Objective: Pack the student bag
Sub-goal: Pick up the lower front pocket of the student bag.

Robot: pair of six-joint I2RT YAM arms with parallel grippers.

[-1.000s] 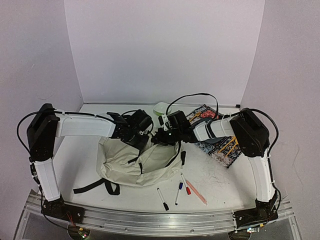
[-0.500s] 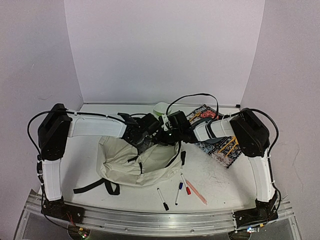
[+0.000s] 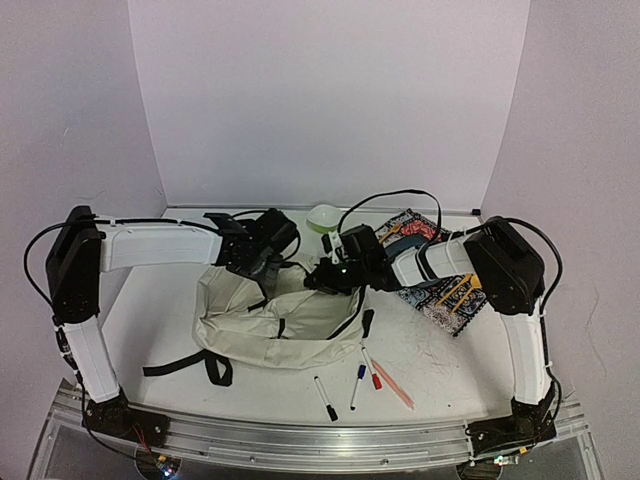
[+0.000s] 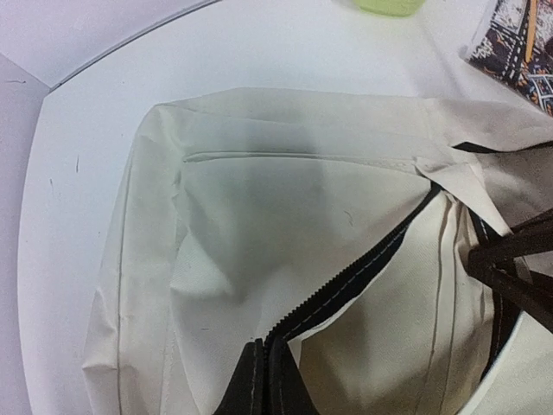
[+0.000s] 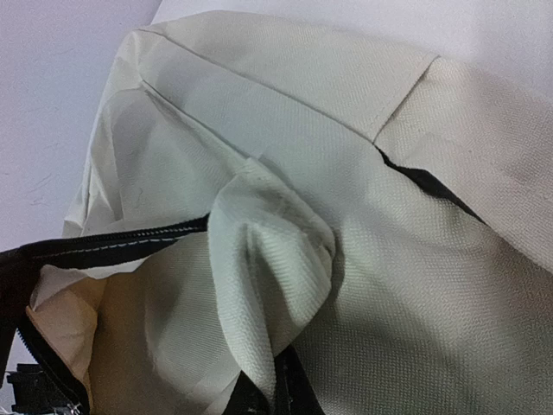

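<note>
While fingertips are cut off, left gripper [image 4: 263,385] — open before — and right gripper [image 5: 273,391] clamp the student bag [image 3: 280,325].

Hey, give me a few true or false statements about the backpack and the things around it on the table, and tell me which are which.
1. The left claw and the right claw are both closed on the student bag. True.
2. The markers are inside the bag. False: the markers lie on the table in front of it.
3. A patterned cloth lies beside the bag, partly hidden by the right arm. True.
4. The green bowl sits at the table's near edge. False: the bowl sits at the far edge, behind the bag.
</note>
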